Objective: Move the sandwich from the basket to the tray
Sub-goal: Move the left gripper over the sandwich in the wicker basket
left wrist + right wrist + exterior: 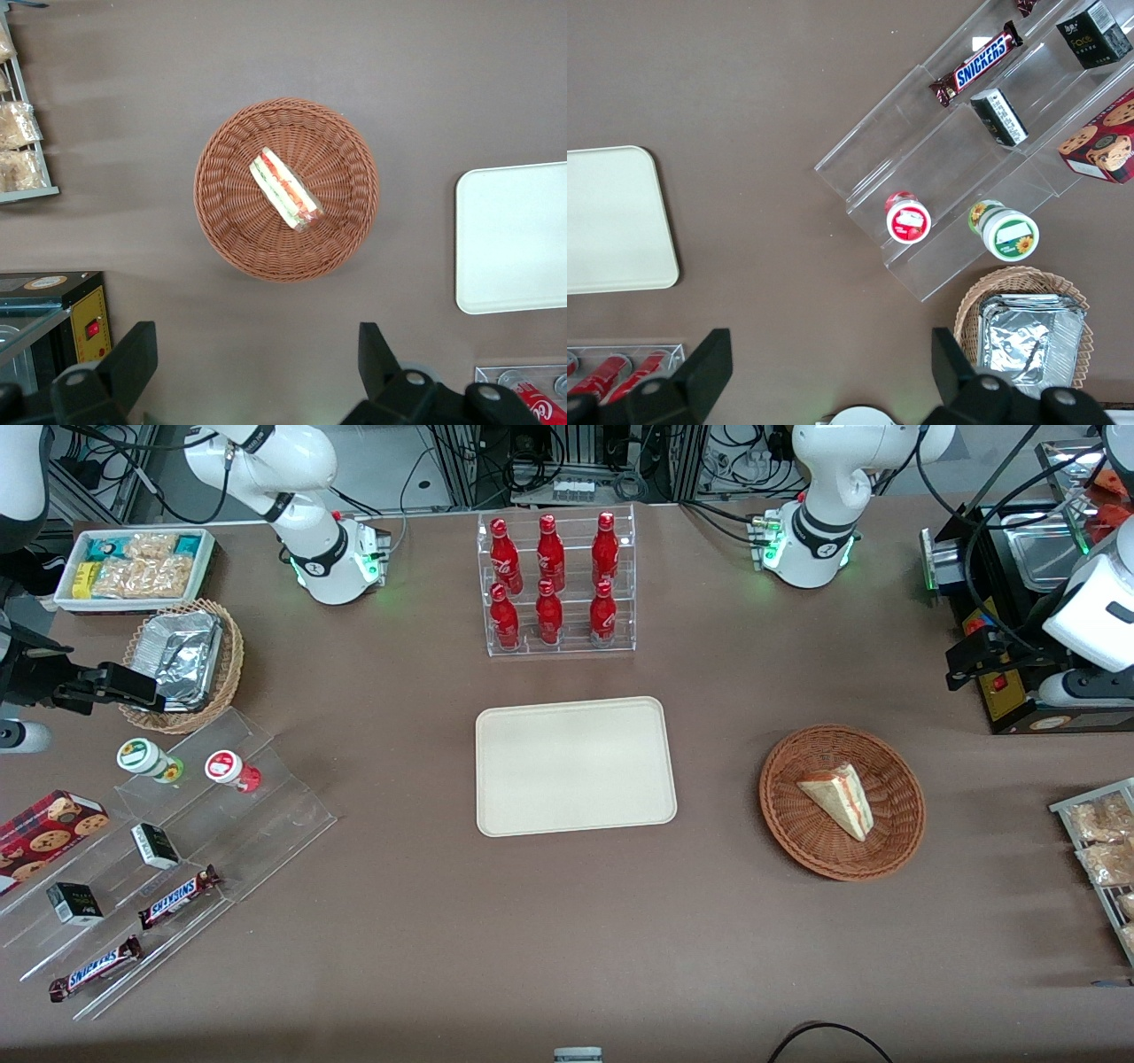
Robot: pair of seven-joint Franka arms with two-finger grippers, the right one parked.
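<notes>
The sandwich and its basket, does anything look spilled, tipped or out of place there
Nothing stands out. The sandwich lies whole on its side inside the basket, nothing spilled around it. The tray sits flat and bare. The gripper hangs open, high above the table beside the basket.

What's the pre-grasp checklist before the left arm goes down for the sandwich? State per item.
1. Sandwich in the basket: ok, one wedge lying near the middle, filling edge visible.
2. Gripper open: ok, fingers spread wide, nothing between them.
3. Gripper over the target: not ok, in the left wrist view it is high up and the sandwich is not between the fingers; needs centring.
4. Path down to the sandwich: ok, nothing else in the basket.
5. Tray ready: ok, bare surface, lying flat beside the basket toward the parked arm's end.
6. Finger alignment to the wedge's sides: cannot tell from this height.
</notes>
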